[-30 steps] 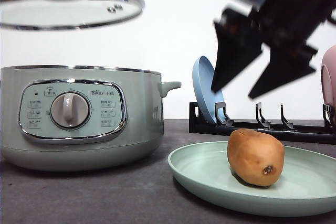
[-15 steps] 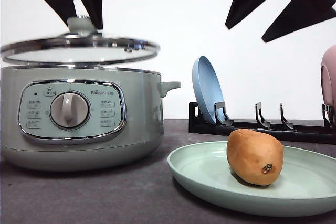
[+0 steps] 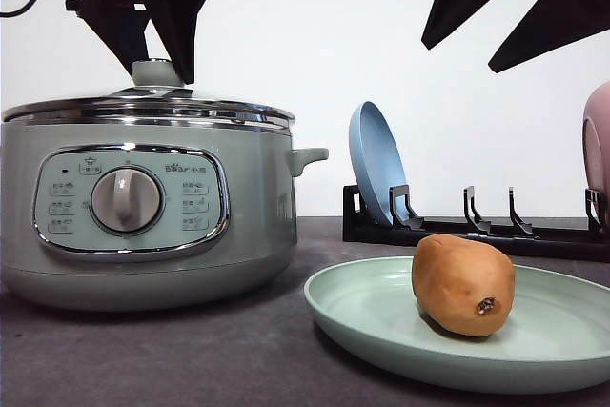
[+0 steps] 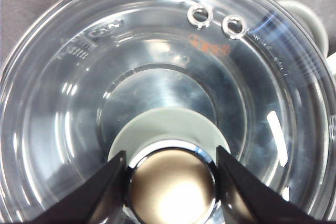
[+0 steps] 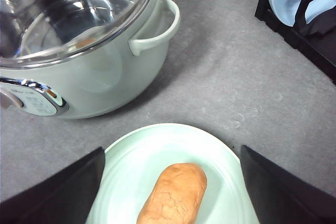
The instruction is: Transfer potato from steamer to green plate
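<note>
A plain white wall (image 3: 315, 64) rises brightly lit behind the dark grey tabletop (image 3: 191, 350).

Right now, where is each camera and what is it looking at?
Front view: low at table height, facing forward at the pale green steamer, both grippers above.
Left wrist view: over the glass lid, left gripper around its knob.
Right wrist view: above the orange-brown potato on the mint-green plate, open fingers.
Shared: steamer, lid.

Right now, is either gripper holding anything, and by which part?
The left gripper grips the glass lid by its knob, the lid seated on the steamer. The right gripper is open and empty above the potato.
</note>
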You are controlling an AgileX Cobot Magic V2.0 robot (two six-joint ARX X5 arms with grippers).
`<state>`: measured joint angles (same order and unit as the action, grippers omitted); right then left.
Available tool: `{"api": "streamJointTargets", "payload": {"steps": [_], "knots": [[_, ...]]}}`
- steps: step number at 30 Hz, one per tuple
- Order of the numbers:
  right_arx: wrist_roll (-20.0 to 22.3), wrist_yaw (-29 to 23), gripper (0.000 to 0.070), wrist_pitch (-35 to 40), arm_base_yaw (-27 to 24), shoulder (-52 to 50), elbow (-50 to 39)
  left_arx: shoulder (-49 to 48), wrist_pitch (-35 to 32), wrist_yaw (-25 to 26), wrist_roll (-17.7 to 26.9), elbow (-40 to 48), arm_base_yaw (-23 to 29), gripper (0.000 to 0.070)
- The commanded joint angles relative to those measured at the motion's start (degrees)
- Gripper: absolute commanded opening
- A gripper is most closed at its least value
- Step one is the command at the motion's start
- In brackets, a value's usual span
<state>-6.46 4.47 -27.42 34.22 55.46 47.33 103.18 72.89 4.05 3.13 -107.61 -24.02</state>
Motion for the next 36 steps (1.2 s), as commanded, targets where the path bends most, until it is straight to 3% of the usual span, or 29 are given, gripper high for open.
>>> {"api": "streamJointTargets", "payload": {"steps": [1,21,23,27,29,36], "knots": [[-0.6,-0.1,0.0519,0.3,0.4,0.2,1.0,0.6,-1.2,0.4,0.7,-1.6,-0.5,0.0002],[-0.6,0.0,0.0519,0.1,0.4,0.2,1.0,1.9,-0.7,-1.5,0.7,-1.6,-0.5,0.0008],[-0.6,0.0,0.0519,0.1,0.4,0.2,1.0,1.9,-0.7,-1.5,0.1,-1.6,-0.5,0.0086],[-0.6,0.0,0.0519,0.2,0.4,0.2,1.0,1.9,-0.6,-1.5,-0.4,-1.6,-0.5,0.0464],[-0.6,0.0,0.0519,0.2,0.4,0.2,1.0,1.8,-0.6,-1.5,-0.4,-1.6,-0.6,0.0571],[-0.6,0.0,0.0519,0.1,0.4,0.2,1.0,-0.1,-0.7,-1.5,-0.4,-2.0,-0.6,0.0598]]}}
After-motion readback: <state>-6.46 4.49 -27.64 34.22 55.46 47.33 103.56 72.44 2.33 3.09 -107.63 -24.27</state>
